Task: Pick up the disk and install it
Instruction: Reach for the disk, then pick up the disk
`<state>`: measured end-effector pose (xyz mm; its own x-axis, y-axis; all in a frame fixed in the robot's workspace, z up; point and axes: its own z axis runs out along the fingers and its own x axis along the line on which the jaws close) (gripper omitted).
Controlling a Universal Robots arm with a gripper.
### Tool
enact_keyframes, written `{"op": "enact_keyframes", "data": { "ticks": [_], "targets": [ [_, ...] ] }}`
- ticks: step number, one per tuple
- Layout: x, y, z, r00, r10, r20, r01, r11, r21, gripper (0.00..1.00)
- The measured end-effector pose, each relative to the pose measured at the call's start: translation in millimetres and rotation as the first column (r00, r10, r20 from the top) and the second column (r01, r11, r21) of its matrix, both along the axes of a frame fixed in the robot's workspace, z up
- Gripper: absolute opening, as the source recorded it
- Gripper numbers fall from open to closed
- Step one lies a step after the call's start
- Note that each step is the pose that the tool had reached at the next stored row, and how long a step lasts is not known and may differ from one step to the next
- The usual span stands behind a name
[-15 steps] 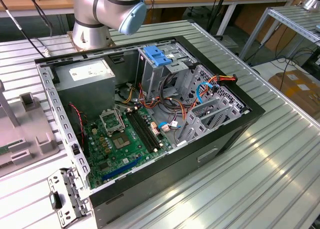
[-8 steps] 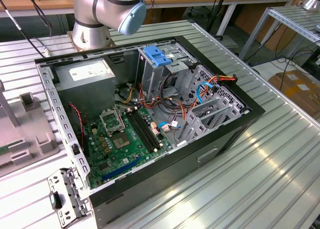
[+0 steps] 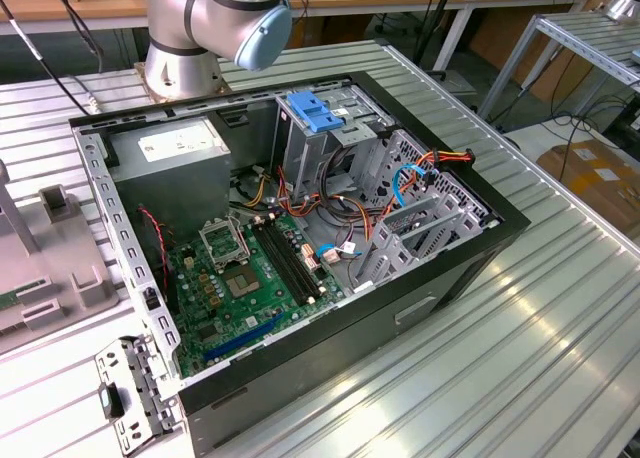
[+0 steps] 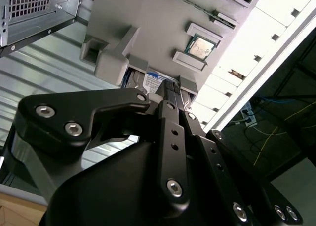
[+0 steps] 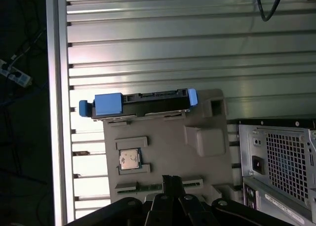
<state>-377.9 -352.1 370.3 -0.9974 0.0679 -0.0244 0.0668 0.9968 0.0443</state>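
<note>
The disk [image 5: 143, 103] stands on edge in a slot at one end of a grey fixture block [image 5: 168, 147], its blue side rails showing at both ends. In the second wrist view the disk's [image 4: 154, 80] white label peeks out just past the black fingertips [image 4: 168, 95]. My gripper [image 5: 171, 179] hangs above the fixture block [image 4: 148, 18], clear of the disk, with its fingers shut together and nothing between them. In the exterior view the open computer case [image 3: 440, 278] lies on its side on the table.
A tall metal cage with a blue top [image 3: 315, 113] and a grey power-supply box [image 3: 180, 153] sit inside the case. The fixture also carries a processor chip [image 5: 129, 160]. The case's rear corner [image 5: 276, 157] is close beside the fixture. The ribbed table's edge [image 5: 57, 112] runs near the disk.
</note>
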Motion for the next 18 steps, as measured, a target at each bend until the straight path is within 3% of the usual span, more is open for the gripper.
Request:
{"op": "enact_keyframes", "data": {
  "ticks": [11, 18],
  "targets": [
    [-0.1, 0.0, 0.0, 1.0, 0.003, 0.0001, -0.003, 1.0, 0.0, 0.11],
    [-0.1, 0.0, 0.0, 0.9992, 0.04, 0.0, -0.04, 0.9992, 0.0, 0.11]
  ]
}}
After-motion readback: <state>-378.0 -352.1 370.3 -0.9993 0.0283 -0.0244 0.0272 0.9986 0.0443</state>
